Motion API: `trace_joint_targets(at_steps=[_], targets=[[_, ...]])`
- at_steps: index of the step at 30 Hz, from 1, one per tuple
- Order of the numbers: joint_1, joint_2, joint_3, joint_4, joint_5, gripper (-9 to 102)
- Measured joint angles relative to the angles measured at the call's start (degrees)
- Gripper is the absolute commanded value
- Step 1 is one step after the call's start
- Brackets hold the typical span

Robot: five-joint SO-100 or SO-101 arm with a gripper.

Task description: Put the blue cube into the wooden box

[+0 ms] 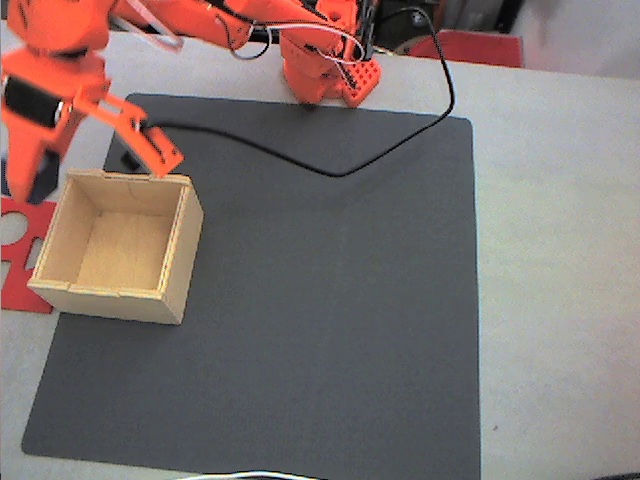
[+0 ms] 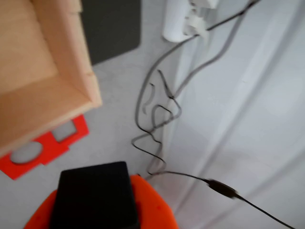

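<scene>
In the fixed view the wooden box (image 1: 118, 246) stands on the left edge of the dark mat, and the floor I can see inside it is bare. My orange gripper (image 1: 95, 168) hangs left of the box's far left corner. Its jaws are a little open, both fingers to the left of the box. The blue cube shows between them. The wrist view looks past a corner of the wooden box (image 2: 52, 71) at the upper left.
A dark grey mat (image 1: 320, 300) covers most of the table. A flat red cut-out sheet (image 1: 15, 245) lies left of the box. A black cable (image 1: 330, 172) runs across the mat's far part to the arm's base (image 1: 325, 70). In the wrist view, loose cables (image 2: 157, 109) lie on the table.
</scene>
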Motion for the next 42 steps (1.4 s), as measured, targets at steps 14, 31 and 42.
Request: trace_joint_targets(at_steps=[14,31,42], targets=[[0.79,-13.27,0.0,0.0,5.98,0],[0.26,-25.75,0.0,-0.18,10.2,4],[-0.35,-26.63,0.0,-0.09,10.2,10]])
